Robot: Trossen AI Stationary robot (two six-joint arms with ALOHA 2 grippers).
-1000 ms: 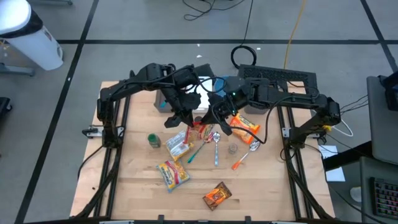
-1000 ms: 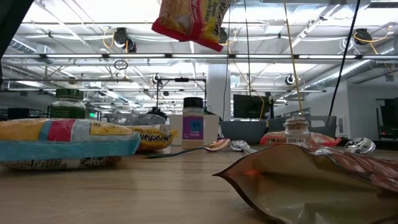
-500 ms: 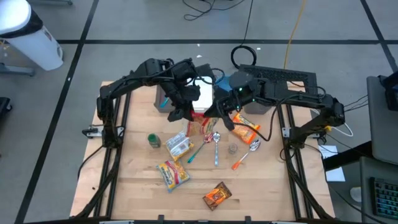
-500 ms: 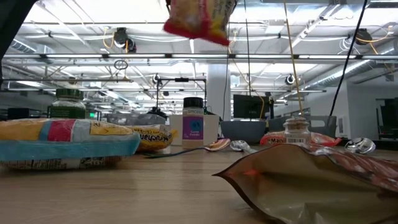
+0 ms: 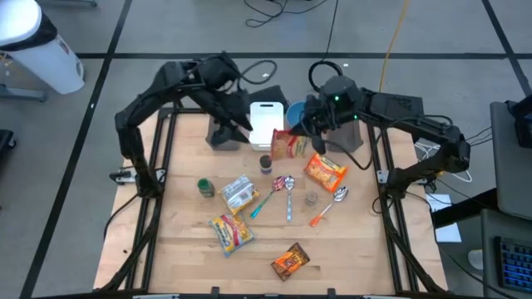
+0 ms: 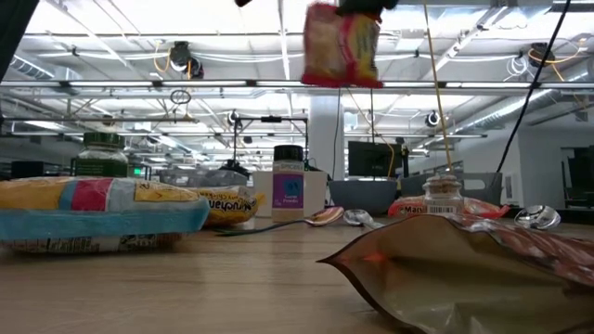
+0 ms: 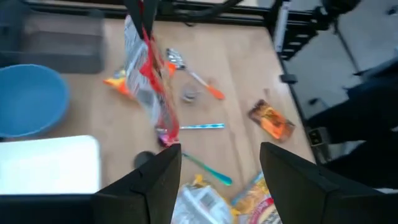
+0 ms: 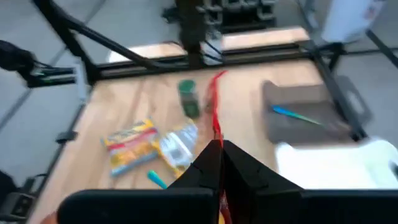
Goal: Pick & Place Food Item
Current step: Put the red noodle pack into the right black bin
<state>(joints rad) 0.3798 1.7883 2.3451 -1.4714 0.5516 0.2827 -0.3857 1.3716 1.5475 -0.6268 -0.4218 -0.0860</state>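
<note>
The handover is done: a second ago both grippers met on the red-and-yellow snack packet above the spoons, and now the left gripper has let go and drawn back toward the dark grey tray. Its fingers stand apart in the left wrist view with nothing between them, and the packet hangs right beside the left one. The right gripper alone carries the packet now, clamped on its top edge; the right wrist view shows the packet's edge pinched between the closed fingers.

The packet hangs in the air beside the white cutting board, on the side toward the blue bowl, and has moved back from the spoons toward that board. The low view shows it dangling high above the table. This likely means the carry to the placement spot is under way, with release yet to come.

The left arm is folded back and raised over the grey tray. The right arm reaches in from its side, with its wrist above the blue bowl.
</note>
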